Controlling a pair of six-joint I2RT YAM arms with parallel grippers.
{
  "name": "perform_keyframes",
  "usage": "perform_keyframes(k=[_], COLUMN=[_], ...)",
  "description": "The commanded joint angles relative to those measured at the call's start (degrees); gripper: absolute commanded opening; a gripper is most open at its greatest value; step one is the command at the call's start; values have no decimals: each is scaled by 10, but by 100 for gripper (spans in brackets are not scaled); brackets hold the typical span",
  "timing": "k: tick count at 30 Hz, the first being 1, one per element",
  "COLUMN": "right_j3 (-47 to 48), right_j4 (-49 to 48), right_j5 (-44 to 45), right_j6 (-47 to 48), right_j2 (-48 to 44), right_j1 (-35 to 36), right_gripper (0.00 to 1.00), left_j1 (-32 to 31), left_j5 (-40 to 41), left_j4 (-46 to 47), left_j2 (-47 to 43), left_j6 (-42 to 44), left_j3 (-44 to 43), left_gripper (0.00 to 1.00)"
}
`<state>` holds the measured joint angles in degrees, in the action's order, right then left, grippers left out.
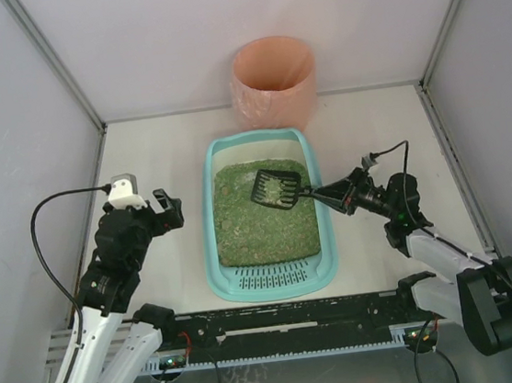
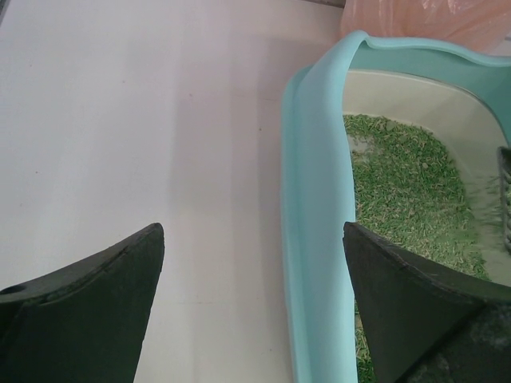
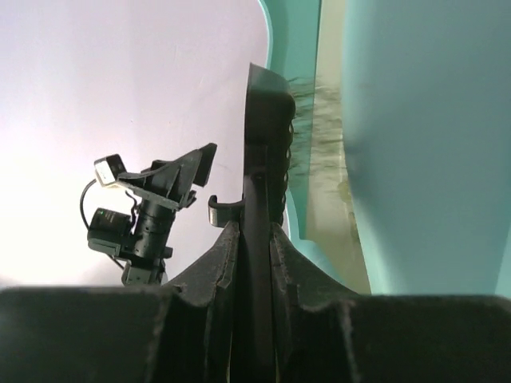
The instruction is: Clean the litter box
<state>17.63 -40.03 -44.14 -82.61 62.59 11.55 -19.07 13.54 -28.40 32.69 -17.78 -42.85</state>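
— So, how is the right arm posed?
— Stretched in from the right, held raised, wrist rolled sideways, the right gripper [image 1: 330, 190] clamped tight on the handle of the black scoop [image 1: 274, 189], whose head sits over the granules.
— And the litter box [image 1: 212, 243]?
— Mid-table, just before the pink bin [image 1: 273, 80].
— The left arm?
— Elbow bent, forearm raised; the left gripper [image 1: 167, 209] is spread wide and empty, aimed along the box's left rim, just beside it.
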Motion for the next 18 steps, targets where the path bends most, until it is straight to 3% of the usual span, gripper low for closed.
perform_keyframes(k=[1, 6, 8, 11, 15, 18], right_j3=[49, 6, 19, 63, 28, 83], right_j4=[61, 97, 55, 77, 90, 116], right_j5=[-2, 43, 21, -12, 42, -5], right_j6=[72, 47, 47, 90, 80, 140], right_j2=[-27, -74, -58, -31, -60, -28], right_j1=[26, -29, -3, 25, 1, 48], right_gripper=[0, 0, 0, 0, 0, 0], left_j1=[4, 6, 8, 9, 8, 9], left_j5=[-4, -10, -11, -16, -24, -27], left_j4=[16, 16, 14, 13, 12, 13], left_j2=[4, 2, -1, 0, 0, 1], left_j6=[13, 13, 13, 11, 8, 8], left_j3=[8, 6, 7, 8, 9, 8], left_gripper=[96, 96, 96, 96, 96, 96])
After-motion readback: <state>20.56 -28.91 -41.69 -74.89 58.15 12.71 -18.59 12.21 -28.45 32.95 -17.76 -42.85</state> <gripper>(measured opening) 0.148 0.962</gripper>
